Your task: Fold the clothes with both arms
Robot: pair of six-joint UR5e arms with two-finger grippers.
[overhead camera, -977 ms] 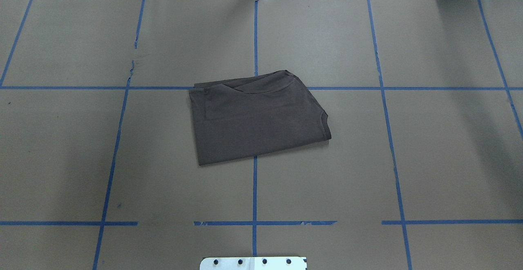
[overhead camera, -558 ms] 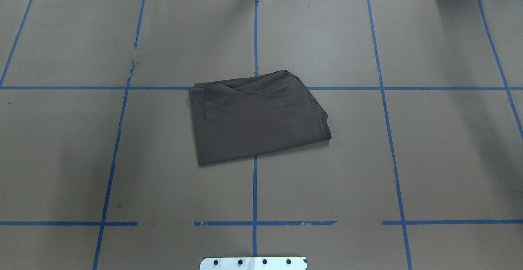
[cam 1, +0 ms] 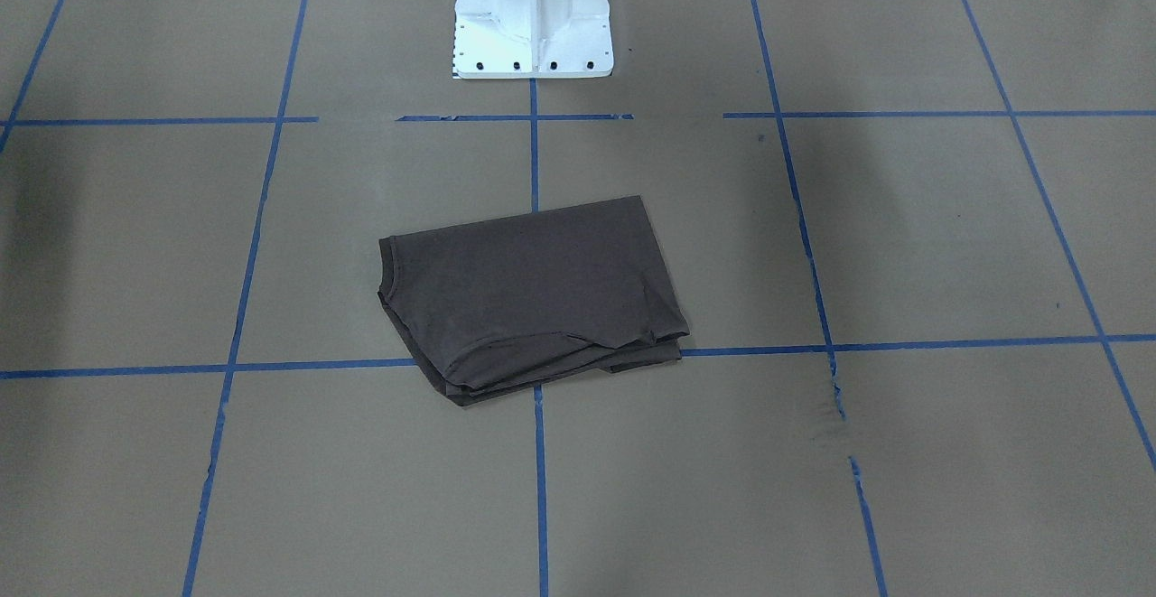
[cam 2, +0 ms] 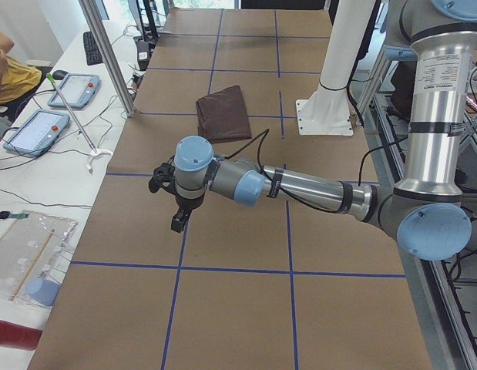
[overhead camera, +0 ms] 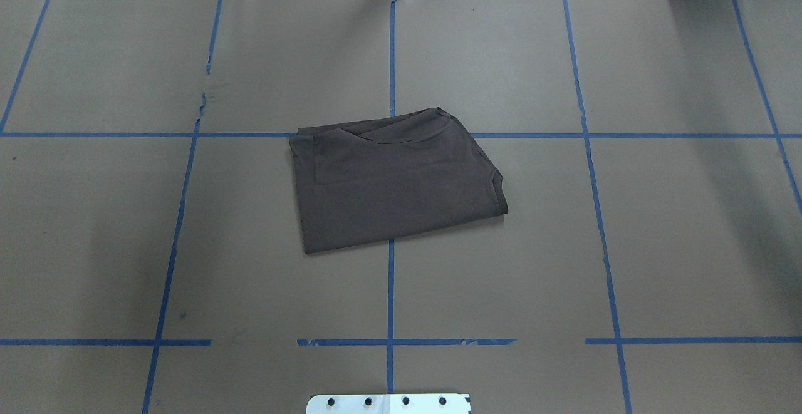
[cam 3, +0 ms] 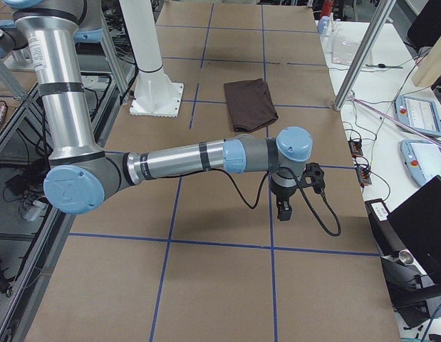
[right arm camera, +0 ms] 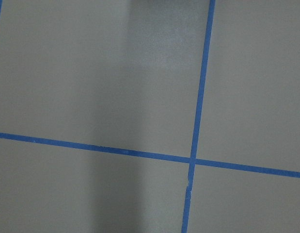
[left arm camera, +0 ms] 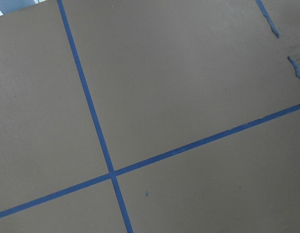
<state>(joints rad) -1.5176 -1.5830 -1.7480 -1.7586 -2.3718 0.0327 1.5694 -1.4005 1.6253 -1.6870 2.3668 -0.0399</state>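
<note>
Item: dark brown T-shirt (overhead camera: 395, 182), folded compact, mid-tabletop (overhead camera: 626, 245), unmoved over the last second. Left gripper (cam 2: 179, 220) and right gripper (cam 3: 283, 209): hovering towards opposite tabletop ends, well clear of it; whether the claws are apart or together cannot be told. Folding judged complete.

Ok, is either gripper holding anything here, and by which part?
Nothing is held. The folded T-shirt lies on the table, well apart from the left gripper and the right gripper.

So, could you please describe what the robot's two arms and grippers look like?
Both the left arm and right arm are silver-grey tubes with light blue joint caps. Black cables loop along them. The left gripper and right gripper are black.
</note>
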